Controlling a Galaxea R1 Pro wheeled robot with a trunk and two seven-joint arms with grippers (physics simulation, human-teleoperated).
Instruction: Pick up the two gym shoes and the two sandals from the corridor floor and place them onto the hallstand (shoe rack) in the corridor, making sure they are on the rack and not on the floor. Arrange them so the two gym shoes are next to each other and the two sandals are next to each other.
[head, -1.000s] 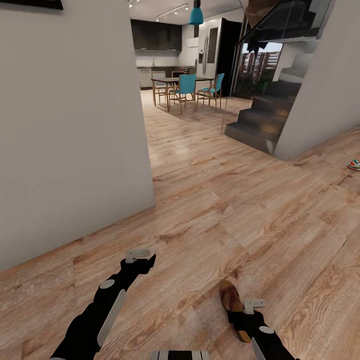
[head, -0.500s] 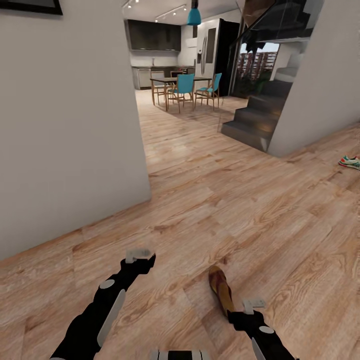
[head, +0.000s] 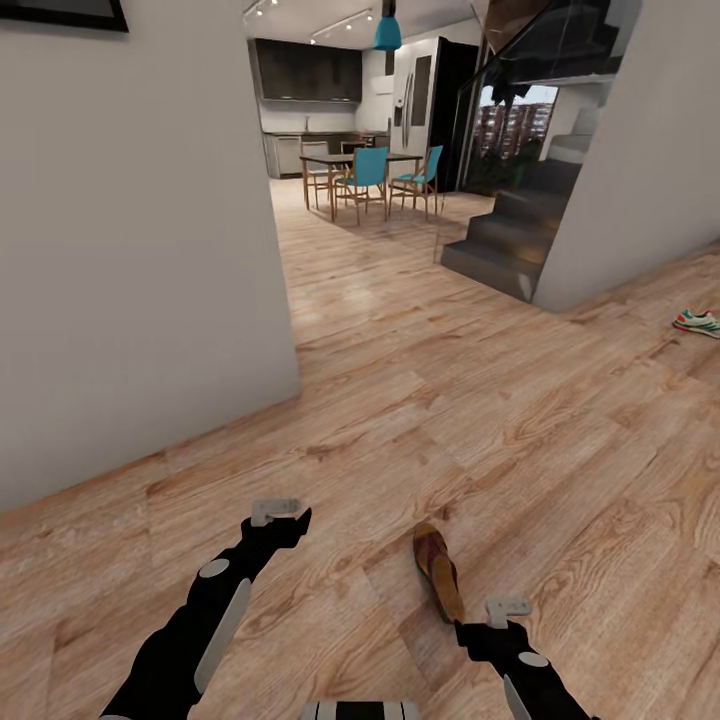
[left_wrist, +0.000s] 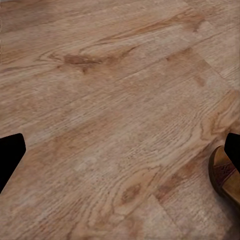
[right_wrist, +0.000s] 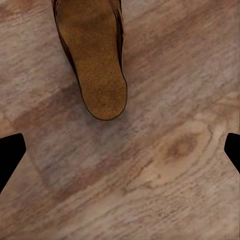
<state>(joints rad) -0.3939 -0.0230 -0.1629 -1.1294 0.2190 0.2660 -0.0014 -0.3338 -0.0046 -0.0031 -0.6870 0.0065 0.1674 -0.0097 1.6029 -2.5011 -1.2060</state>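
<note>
Sandal (head: 438, 571) lay flat on the corridor floor (head: 520, 430), just beyond the right gripper (head: 497, 622) at approx 11 o'clock from it, not touching. R wrist view showed jaws spread wide, nothing between them, sandal heel (right_wrist: 97, 65) ahead on the planks. Left gripper (head: 285, 517) hovered over bare floor, jaws also apart and empty; sandal edge (left_wrist: 226, 175) sat near one fingertip in L wrist view. One gym shoe (head: 697, 322) lay far off at approx 2 o'clock, near the stairs (head: 500, 245). White wall (head: 140, 250) stood at 10 o'clock.
</note>
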